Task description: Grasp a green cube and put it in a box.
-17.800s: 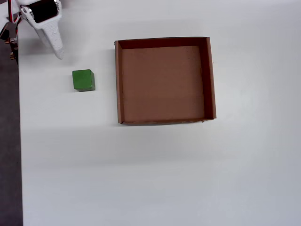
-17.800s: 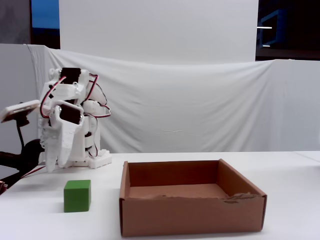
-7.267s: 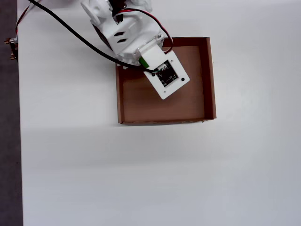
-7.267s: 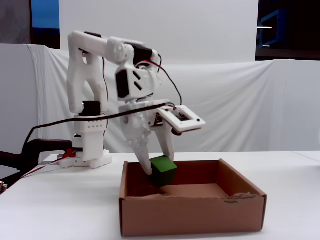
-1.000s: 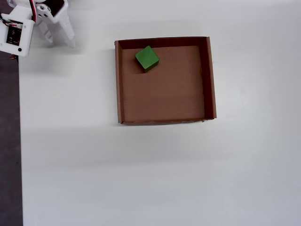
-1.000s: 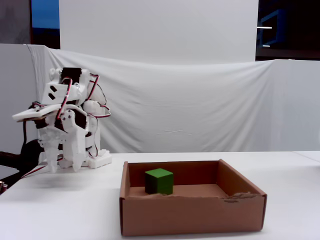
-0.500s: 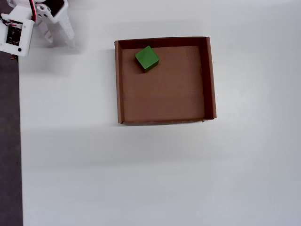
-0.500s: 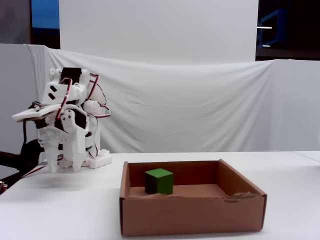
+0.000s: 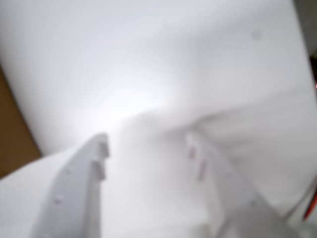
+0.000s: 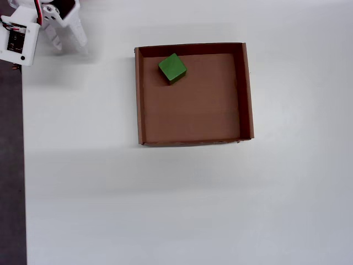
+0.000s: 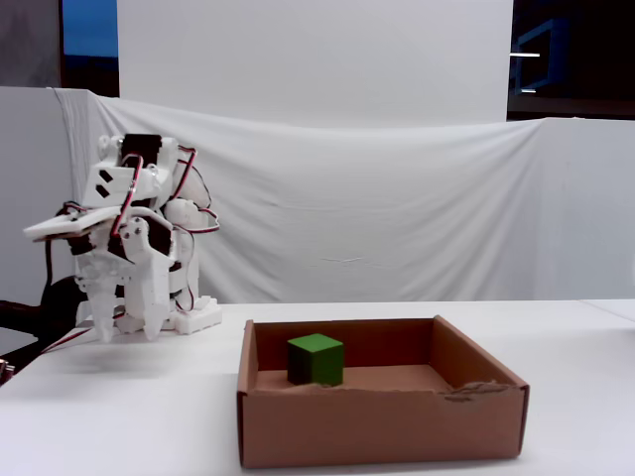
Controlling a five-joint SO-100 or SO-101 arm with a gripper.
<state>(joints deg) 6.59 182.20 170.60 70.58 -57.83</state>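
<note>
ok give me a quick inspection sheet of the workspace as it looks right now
surface: white table, bare apart from the job's things and the arm.
job's things: green cube rests on the floor of the box, near its top left corner in the overhead view, turned at an angle to the walls; front wall of the box is frayed along its top edge in the fixed view.
clutter: nothing seen.
claw: claw open and empty, parked off to the left of the box in the fixed view.
cables: red and black wires on the arm.
surroundings: white cloth backdrop behind the table.

white table [image 11: 595, 397] | white cloth backdrop [image 11: 397, 218] | white wall [image 11: 317, 59] | even light
</note>
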